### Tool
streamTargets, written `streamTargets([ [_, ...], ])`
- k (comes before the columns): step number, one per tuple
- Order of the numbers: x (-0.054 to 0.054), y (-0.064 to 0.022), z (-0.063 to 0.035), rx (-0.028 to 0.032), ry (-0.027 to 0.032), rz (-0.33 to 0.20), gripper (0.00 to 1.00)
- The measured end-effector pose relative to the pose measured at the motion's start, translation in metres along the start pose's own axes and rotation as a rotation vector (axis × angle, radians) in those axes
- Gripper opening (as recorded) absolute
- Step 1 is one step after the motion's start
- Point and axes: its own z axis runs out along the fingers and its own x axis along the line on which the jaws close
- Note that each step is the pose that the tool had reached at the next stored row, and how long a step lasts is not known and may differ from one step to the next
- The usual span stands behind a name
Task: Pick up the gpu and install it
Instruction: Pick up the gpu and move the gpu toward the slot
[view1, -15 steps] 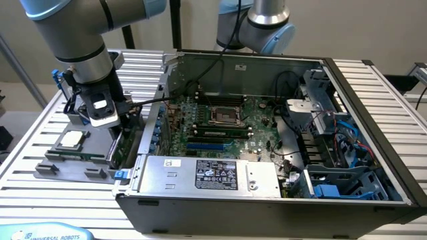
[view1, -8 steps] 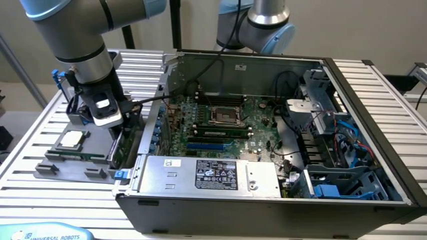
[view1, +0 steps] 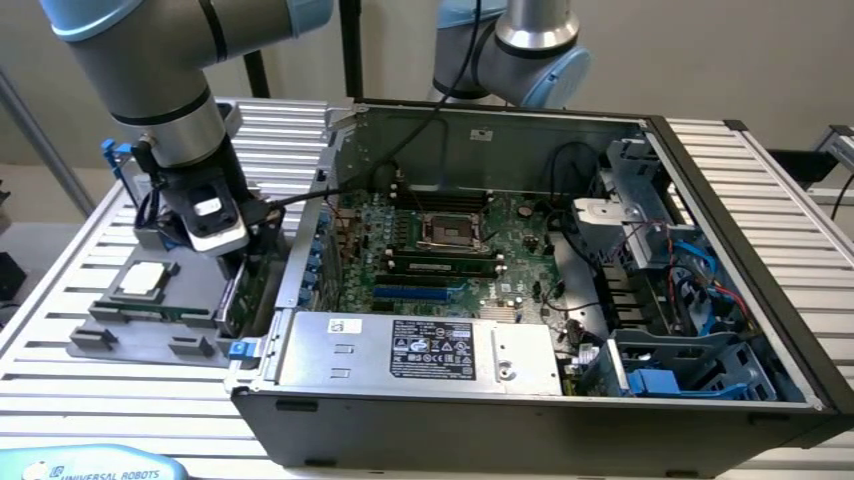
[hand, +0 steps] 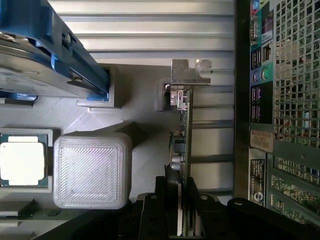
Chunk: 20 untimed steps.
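The gpu (hand: 183, 125) stands on edge, a thin green board seen edge-on with its silver end bracket (hand: 187, 72) at the far end. My gripper (hand: 183, 212) is shut on the gpu, one black finger (hand: 167, 202) pressed to each face. In the exterior view the gripper (view1: 238, 262) hangs at the right end of the grey parts holder (view1: 134, 335). There the gpu (view1: 243, 295) sits upright just outside the computer case's (view1: 534, 400) left wall. Whether the card's lower edge still rests in the holder is hidden.
The holder also carries a CPU (hand: 22, 160), a grey block (hand: 92, 170) and a hard drive in a blue frame (hand: 35, 60). The open case shows its motherboard (view1: 454, 240) and a power supply (view1: 427, 350). A second arm (view1: 534, 50) stands behind the case.
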Motion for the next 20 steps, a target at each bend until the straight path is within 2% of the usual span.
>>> streamTargets([
  [20, -0.0001, 0.0, -0.0002, -0.0007, 0.0004, -0.01, 0.27],
])
